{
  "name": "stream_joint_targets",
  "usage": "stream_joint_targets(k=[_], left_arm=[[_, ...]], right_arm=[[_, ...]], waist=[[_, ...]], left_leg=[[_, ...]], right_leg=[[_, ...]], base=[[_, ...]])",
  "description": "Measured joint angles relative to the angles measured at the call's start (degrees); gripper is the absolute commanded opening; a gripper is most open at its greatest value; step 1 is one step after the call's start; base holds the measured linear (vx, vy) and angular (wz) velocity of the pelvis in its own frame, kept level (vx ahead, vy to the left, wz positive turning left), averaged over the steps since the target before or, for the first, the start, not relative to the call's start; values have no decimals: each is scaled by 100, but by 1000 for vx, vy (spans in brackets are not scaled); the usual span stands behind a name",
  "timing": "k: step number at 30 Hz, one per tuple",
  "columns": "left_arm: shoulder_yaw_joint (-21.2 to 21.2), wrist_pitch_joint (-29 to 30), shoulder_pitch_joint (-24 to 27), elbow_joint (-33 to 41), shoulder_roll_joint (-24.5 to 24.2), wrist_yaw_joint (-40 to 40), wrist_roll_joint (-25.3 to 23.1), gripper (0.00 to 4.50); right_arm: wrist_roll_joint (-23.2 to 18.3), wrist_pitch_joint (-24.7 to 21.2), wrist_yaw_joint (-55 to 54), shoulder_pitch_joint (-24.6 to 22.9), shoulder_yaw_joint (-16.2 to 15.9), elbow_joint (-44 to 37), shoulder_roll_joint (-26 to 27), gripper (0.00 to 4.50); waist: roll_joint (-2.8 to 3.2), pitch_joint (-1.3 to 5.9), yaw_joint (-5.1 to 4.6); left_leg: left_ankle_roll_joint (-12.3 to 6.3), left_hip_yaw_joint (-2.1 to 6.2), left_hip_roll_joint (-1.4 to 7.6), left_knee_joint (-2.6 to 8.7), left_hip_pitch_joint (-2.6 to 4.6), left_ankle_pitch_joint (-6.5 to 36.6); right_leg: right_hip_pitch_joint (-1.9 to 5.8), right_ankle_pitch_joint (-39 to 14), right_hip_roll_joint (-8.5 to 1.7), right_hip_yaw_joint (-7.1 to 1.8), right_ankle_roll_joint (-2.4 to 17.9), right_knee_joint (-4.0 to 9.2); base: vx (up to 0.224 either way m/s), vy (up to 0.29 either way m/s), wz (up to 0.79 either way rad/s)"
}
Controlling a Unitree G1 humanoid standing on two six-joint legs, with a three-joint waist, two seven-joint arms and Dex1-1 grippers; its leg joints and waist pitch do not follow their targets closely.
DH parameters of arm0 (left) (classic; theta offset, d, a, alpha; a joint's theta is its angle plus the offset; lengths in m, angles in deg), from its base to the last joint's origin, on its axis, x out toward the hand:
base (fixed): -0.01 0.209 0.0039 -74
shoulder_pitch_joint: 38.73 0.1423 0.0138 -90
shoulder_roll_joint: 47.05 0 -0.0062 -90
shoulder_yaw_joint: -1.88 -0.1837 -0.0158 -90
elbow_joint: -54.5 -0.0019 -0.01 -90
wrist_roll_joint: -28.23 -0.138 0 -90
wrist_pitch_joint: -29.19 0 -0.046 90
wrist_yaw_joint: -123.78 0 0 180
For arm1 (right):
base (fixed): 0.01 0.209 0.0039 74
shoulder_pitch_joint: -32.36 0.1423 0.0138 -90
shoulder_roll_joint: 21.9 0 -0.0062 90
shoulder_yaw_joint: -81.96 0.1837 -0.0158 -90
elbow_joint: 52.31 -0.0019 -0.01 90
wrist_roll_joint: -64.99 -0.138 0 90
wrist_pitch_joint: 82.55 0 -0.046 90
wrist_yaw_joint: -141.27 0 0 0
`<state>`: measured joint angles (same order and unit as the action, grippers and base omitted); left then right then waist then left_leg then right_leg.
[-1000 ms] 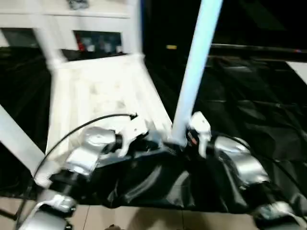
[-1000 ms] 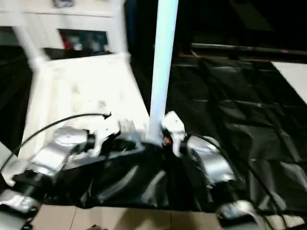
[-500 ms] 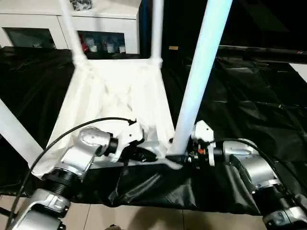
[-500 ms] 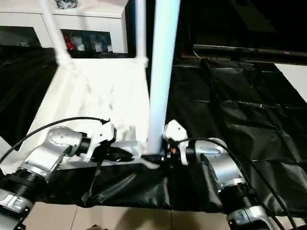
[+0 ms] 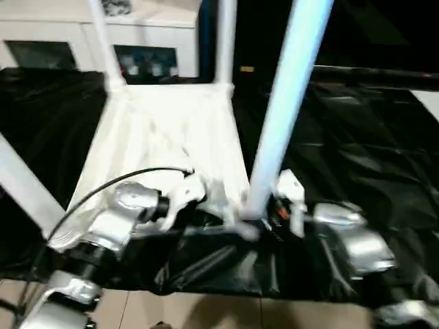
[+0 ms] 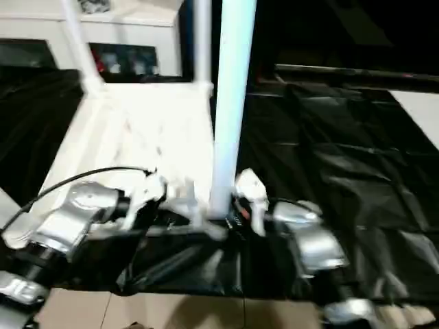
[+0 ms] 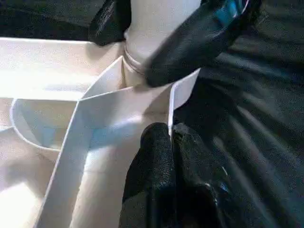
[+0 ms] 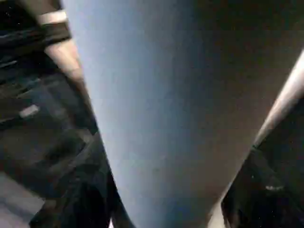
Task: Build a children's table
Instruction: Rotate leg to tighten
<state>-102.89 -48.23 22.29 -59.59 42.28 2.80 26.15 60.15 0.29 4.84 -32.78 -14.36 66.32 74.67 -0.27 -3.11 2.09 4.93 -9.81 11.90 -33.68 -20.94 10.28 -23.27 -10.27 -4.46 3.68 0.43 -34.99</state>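
Observation:
The children's table lies upside down on black cloth, its white top (image 5: 164, 130) ribbed side up. Legs stand in the far left (image 5: 99, 34), far right (image 5: 225, 34) and near left (image 5: 24, 185) corners. A fourth leg (image 5: 288, 103) rises from the near right corner socket. My left gripper (image 7: 170, 142) is shut on the thin rim wall right beside that socket. My right gripper (image 5: 266, 212) is closed round the base of this leg, with a black finger (image 7: 199, 42) lying across it just above the socket. The leg (image 8: 166, 118) stands very close in the right wrist view.
A white cabinet (image 5: 158, 27) with glass doors stands behind the table top. Black cloth (image 5: 357, 137) spreads out to the right of the top. Pale floor (image 5: 206, 312) shows below the near edge. My silver forearms (image 5: 350, 240) reach in from both sides.
The table top has swung, its far end going to the right. Both grippers stay at the near right corner, and the right jaws have drawn in around the leg's base.

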Motion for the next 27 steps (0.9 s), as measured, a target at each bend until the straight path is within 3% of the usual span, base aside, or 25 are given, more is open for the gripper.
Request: stream_joint_targets(k=[2,8,11,13,17,22,27], left_arm=[[58,179,0,1,293,-602,-111,0],[147,433,1,0,776,-1458,-215,0],[152,450,1,7,828,-1551,-215,0],[145,449,0,18,828,-1560,-219,0],[115,415,-1,49,733,-1411,-216,0],[65,279,-2,76,519,-1032,-198,0],[-48,29,-11,81,3,-59,44,0]], right_arm=[[80,-6,-819,215,195,327,293,249],[229,35,-2097,580,427,808,717,248],[230,104,-2213,634,500,897,786,248],[218,153,-2210,658,571,958,824,304],[229,178,-1984,656,511,956,779,352],[225,231,-1434,579,301,861,553,352],[142,299,154,211,-98,309,-148,352]], waist=[[-1,-1,-57],[-2,0,-56],[0,2,-32],[1,3,-30],[0,3,-48],[0,3,-43],[0,2,23]], left_leg=[[1,2,-1,0,-4,0],[1,7,0,5,-6,0],[1,5,-1,6,-8,0],[1,3,0,6,-8,0],[1,0,0,6,-8,0],[1,1,1,7,-9,0],[-1,0,1,5,-10,1]], right_leg=[[-3,-1,0,2,-1,4],[-4,2,1,5,-2,2],[-5,4,1,2,1,2],[-5,14,1,2,19,3],[-6,14,2,0,18,4],[-12,13,3,2,17,5],[-15,12,3,7,17,10]], base=[[0,0,0],[0,0,0],[0,0,0],[0,0,0],[0,0,0],[0,0,0],[0,0,0]])
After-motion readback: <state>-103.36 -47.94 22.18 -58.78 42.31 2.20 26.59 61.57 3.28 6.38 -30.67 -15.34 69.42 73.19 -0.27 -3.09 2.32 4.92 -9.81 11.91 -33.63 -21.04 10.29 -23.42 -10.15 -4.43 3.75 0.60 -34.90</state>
